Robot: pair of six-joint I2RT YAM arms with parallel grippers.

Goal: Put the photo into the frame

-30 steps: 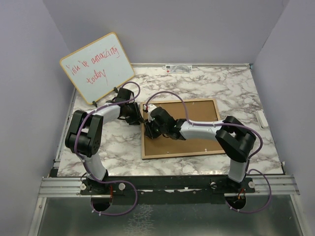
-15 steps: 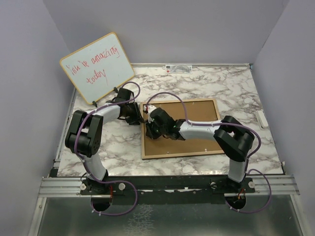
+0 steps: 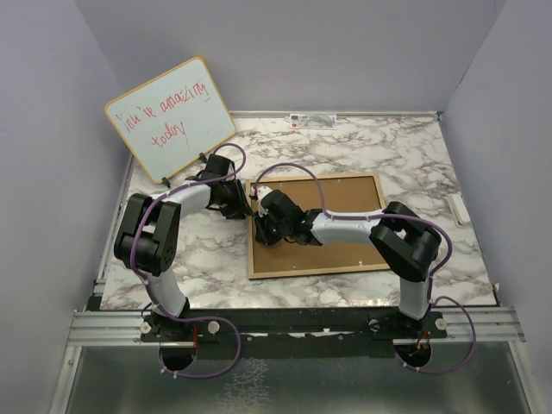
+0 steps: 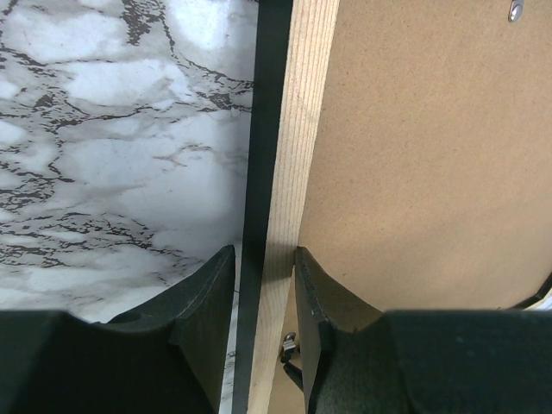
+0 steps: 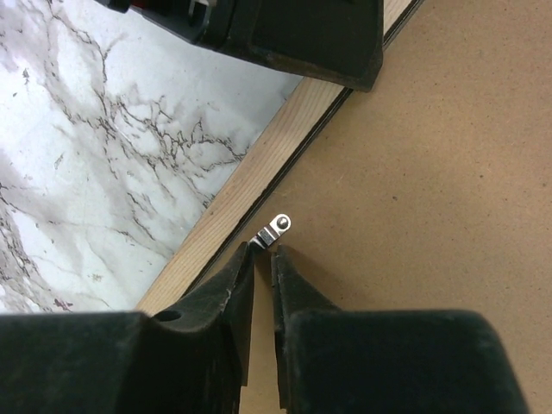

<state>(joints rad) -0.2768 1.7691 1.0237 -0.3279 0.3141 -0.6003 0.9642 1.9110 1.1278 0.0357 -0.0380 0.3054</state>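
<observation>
The frame (image 3: 315,270) lies face down on the marble table, light wood rails up, with a brown backing board (image 3: 345,203) filling it. My left gripper (image 3: 244,207) is shut on the frame's left rail (image 4: 297,129), one finger on each side of it (image 4: 264,252). My right gripper (image 3: 259,226) is low over the board beside that rail. Its jaws (image 5: 263,252) are almost together and touch the near end of a small metal tab (image 5: 278,228) on the board (image 5: 431,172). The photo is out of view.
A wood-edged whiteboard (image 3: 170,116) with red handwriting leans at the back left. A white label strip (image 3: 312,119) lies along the table's back edge. Grey walls close in both sides. In the right wrist view, the left gripper's black body (image 5: 285,34) sits just beyond the tab.
My right gripper's jaws have narrowed at the tab, and that arm has lowered slightly. The left gripper and the frame have not moved.
</observation>
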